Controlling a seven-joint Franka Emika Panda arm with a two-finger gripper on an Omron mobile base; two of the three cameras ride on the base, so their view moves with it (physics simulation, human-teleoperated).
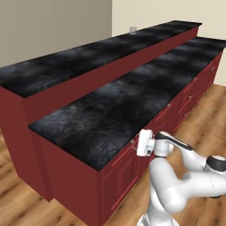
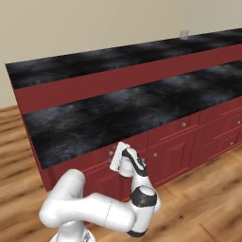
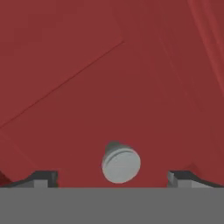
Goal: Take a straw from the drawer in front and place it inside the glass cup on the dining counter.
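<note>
Two finger tips (image 3: 43, 178) stand wide apart on either side of a round metal knob (image 3: 121, 162) on a flat red drawer (image 3: 87, 109) front, seen from the hand.

From the left base camera, the dining counter (image 1: 66, 66) runs along the left as a raised black marbled top on a red base, with the lower countertop (image 1: 128, 106) just beside it and the white arm's gripper (image 1: 140, 142) pressed close to the red fronts under the countertop's edge. From the right base camera, the gripper (image 2: 115, 156) sits at the top drawer (image 2: 97, 158) near the cabinet's left end, small metal handles dotting the drawers further right. A small pale glass cup (image 2: 184, 33) stands far off around the middle of the dining counter's (image 2: 118, 54) back edge. The drawer is closed.
</note>
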